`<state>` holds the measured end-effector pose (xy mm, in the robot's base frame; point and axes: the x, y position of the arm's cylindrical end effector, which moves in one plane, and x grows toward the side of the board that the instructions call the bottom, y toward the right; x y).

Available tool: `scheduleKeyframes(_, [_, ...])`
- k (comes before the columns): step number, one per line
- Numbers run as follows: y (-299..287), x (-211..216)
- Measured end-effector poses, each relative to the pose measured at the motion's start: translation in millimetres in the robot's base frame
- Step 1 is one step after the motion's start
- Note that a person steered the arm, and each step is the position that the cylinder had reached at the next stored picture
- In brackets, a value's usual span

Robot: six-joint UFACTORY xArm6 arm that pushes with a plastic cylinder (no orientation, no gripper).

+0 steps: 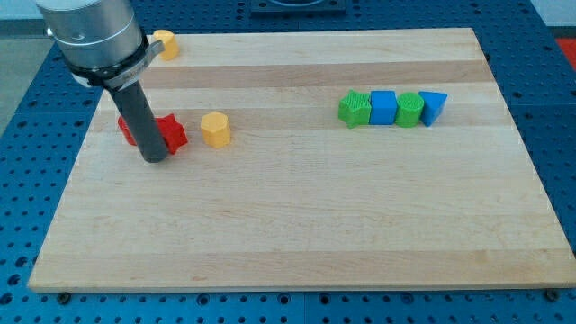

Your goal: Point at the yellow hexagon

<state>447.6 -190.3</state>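
Resting left of yellow hexagon point(216, 129), my tip point(155, 157) touches red block point(171, 132).

My rod point(144, 117) looks matt dark, rubbery or plastic, under a brushed grey metal collar point(94, 36). The board point(306, 225) is pale, smooth, satin wood with visible grain. The yellow hexagon point(215, 129) at my three o'clock looks like matt plastic.

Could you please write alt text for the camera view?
My tip rests by red blocks, left of the yellow hexagon on the wooden board. Another yellow block sits top left; green, blue, green and blue blocks line the right.
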Motion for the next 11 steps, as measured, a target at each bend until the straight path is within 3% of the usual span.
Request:
scheduleKeyframes(3, [9, -1])
scheduleKeyframes(6, [102, 2])
scheduleKeyframes(8, [109, -20])
scheduleKeyframes(11, [93, -20])
